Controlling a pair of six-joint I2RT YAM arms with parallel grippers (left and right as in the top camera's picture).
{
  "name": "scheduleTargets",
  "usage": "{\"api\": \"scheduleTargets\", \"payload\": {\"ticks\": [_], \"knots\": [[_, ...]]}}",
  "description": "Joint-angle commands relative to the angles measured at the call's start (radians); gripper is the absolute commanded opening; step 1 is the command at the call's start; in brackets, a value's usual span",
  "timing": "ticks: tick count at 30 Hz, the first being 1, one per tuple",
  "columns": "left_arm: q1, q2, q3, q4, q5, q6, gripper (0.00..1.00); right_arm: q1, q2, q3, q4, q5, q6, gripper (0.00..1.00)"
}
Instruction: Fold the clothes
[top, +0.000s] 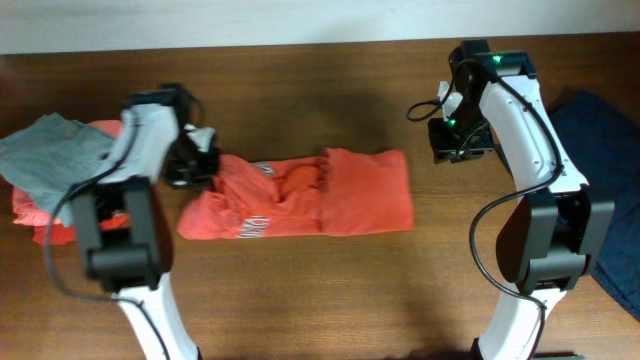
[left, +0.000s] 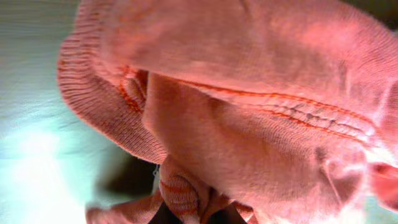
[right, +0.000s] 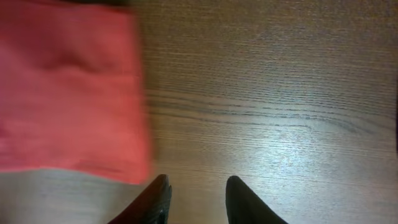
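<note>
Far out at 9 o'clock I've got a grey top (top: 45, 150) over a coral garment (top: 40, 228). L gripper (top: 197, 162) is pinched tight on the red-orange T-shirt (top: 330, 195) at its 9 o'clock end. The shirt lies bunched mid the table (top: 300, 80). R gripper (right: 198, 186) hovers off the shirt's 2 o'clock corner, fingers spread over bare wood.

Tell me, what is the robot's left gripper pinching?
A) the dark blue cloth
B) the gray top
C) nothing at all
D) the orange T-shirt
D: in the left wrist view the left gripper is closed on a bunched fold of the orange T-shirt, and the overhead view shows it at the shirt's left end.
</note>
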Motion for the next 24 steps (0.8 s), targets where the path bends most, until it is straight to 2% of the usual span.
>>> {"api": "scheduleTargets", "payload": {"ticks": [1, 3, 7, 10, 12, 15, 20, 24], "knots": [[0.106, -0.160, 0.000, -0.019, -0.071, 0.016, 0.00, 0.003, -0.014, 0.005, -0.002, 0.016, -0.007, 0.35], [0.146, -0.201, 0.000, -0.020, -0.056, 0.015, 0.00, 0.003, -0.012, 0.004, -0.001, 0.016, -0.007, 0.35], [0.130, -0.265, 0.001, -0.024, 0.109, 0.015, 0.00, 0.003, -0.012, -0.008, 0.001, 0.016, -0.006, 0.35], [0.049, -0.319, 0.013, -0.031, 0.303, 0.014, 0.00, 0.003, -0.012, -0.011, 0.000, 0.016, -0.006, 0.35], [-0.032, -0.343, 0.015, 0.021, 0.409, -0.048, 0.00, 0.003, -0.012, -0.011, -0.002, 0.016, -0.006, 0.35], [-0.146, -0.336, 0.014, 0.089, 0.377, -0.096, 0.01, 0.003, -0.012, -0.011, -0.008, 0.016, -0.006, 0.35], [-0.348, -0.285, 0.014, 0.137, 0.212, -0.185, 0.02, 0.003, -0.012, -0.011, -0.019, 0.016, -0.007, 0.35], [-0.455, -0.231, 0.014, 0.154, 0.156, -0.222, 0.03, 0.003, -0.012, -0.011, -0.025, 0.016, -0.007, 0.35]]}}
